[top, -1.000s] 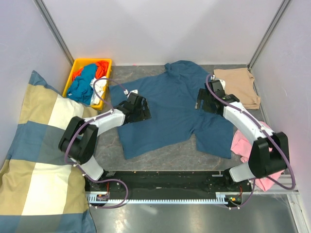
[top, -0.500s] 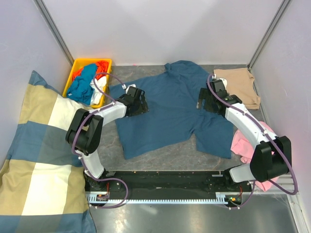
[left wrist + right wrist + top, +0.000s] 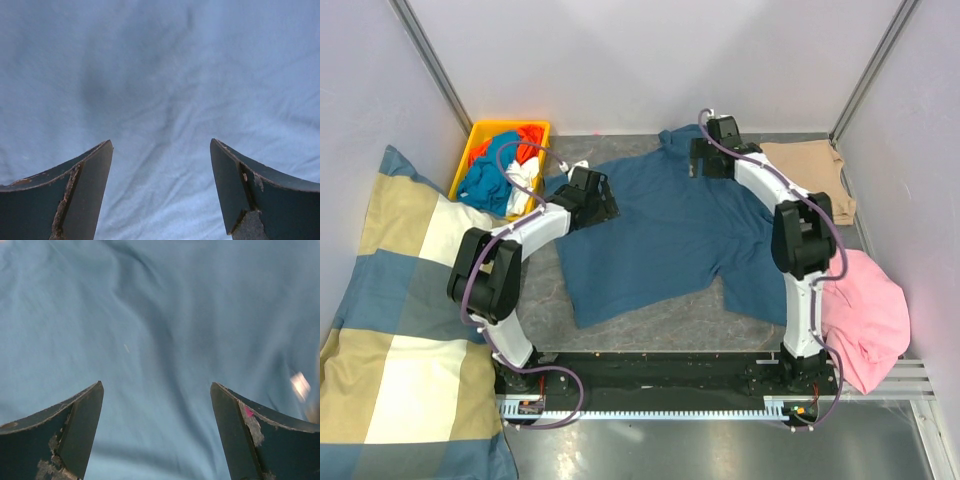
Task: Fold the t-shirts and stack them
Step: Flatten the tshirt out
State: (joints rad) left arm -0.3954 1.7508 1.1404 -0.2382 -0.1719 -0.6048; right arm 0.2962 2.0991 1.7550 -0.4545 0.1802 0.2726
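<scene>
A large teal-blue t-shirt [image 3: 660, 235] lies spread flat in the middle of the table, collar toward the right. My left gripper [image 3: 600, 200] hovers open over its hem end; in the left wrist view only blue cloth [image 3: 165, 75] shows between the fingers of this gripper [image 3: 161, 145]. My right gripper [image 3: 705, 158] hangs open over the shirt's back sleeve, and its wrist view shows wrinkled blue cloth [image 3: 150, 315] under that gripper [image 3: 156, 385]. A folded tan t-shirt [image 3: 815, 175] rests at the back right.
A yellow bin [image 3: 478, 135] of mixed clothes stands at the back left. A big checked cushion [image 3: 400, 330] fills the left side. A pink garment [image 3: 868, 315] lies bunched at the right front. Walls close in at the back and on both sides.
My right arm has swung from the shirt's collar end to its back sleeve. The left gripper has edged back and left toward the back corner of the hem. Both stay open.
</scene>
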